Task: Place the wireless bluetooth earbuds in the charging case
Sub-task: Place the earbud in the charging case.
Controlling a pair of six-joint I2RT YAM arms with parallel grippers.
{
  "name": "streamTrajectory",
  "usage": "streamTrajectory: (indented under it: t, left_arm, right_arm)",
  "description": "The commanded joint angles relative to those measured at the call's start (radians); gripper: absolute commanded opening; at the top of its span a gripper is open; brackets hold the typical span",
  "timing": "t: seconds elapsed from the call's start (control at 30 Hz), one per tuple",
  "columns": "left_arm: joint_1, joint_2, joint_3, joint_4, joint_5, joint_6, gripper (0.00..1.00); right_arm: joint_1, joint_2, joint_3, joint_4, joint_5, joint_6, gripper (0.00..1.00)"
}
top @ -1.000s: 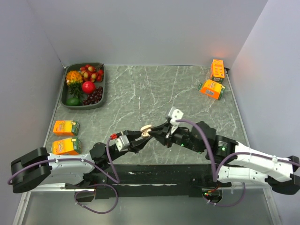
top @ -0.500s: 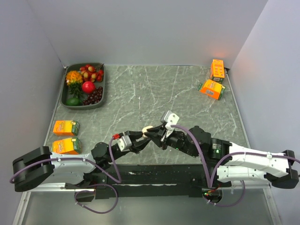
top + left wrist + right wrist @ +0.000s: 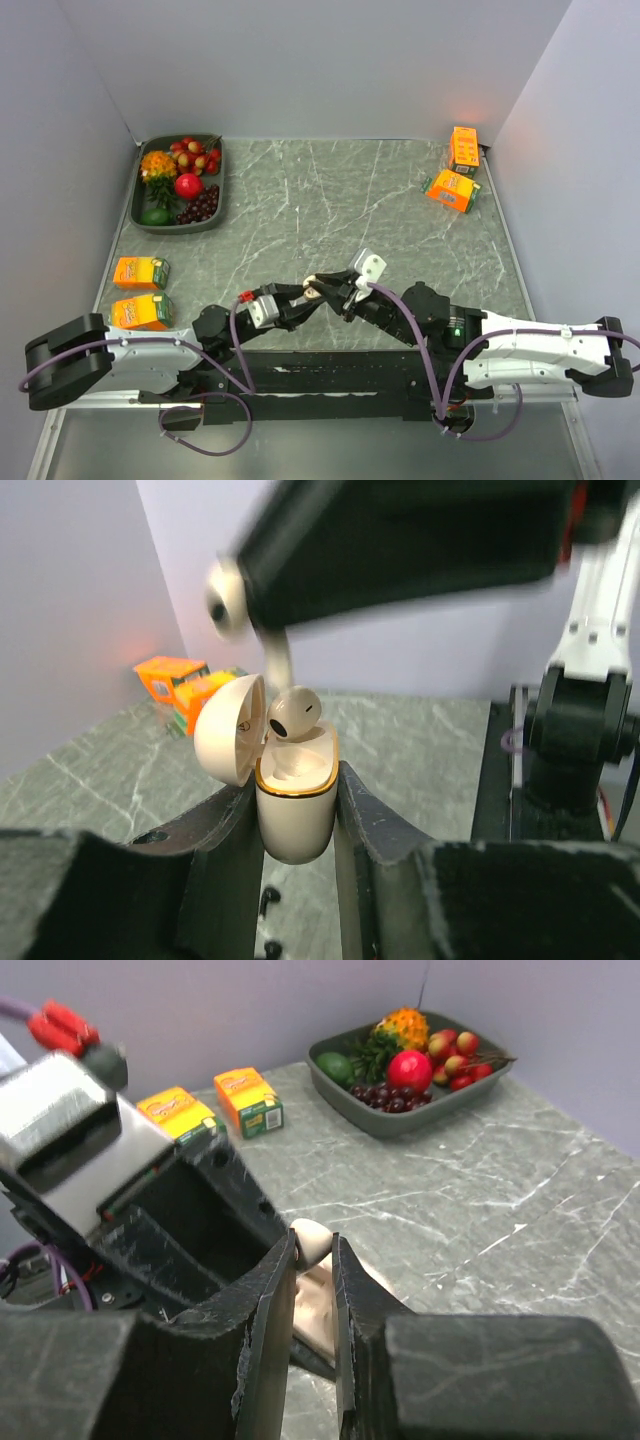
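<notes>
Plainly the danger is misalignment: the right hand (image 3: pixel 313 1252), clamped on the held earbud (image 3: pixel 277 662), hangs its stem just above the open charging case (image 3: pixel 295 820), which the left hand (image 3: pixel 293 792) grips upright. If the stem catches the gold rim, the lid (image 3: pixel 228 730) or the seated earbud (image 3: pixel 293 712), pushing down could jam it, tilt the case, or flick the held earbud onto the counter (image 3: pixel 420 740).

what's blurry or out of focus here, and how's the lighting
Left wrist view: the open cream charging case in the left gripper is sharp; the right gripper above and the cream earbud it holds are smeared. Right wrist view: its black fingers are soft, the dark fruit tray sharper. Top view: even light, orange glow above the far orange carton.
</notes>
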Motion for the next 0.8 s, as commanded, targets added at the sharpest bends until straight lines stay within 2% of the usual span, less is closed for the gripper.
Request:
streamTrajectory:
  t: [0.0,0.1,0.3,0.77]
  left_arm:
    - [-0.015,0.045,-0.04,0.311,0.038,0.074,0.01]
    - [-0.017,0.062,-0.049,0.341,0.027,0.083,0.01]
    - [-0.018,0.034,0.006,0.25,0.003,0.062,0.01]
    - [-0.018,-0.006,0.027,0.221,-0.028,0.006,0.01]
  right_arm:
    - [0.021,-0.041,-0.004,0.078,0.034,-0.029,0.0]
    - [0.032,-0.05,-0.003,0.068,0.044,-0.043,0.0]
    - [0.052,-0.055,-0.017,0.073,0.074,-0.057,0.0]
    - [0.087,-0.027,-0.038,0.065,0.116,-0.054,0.0]
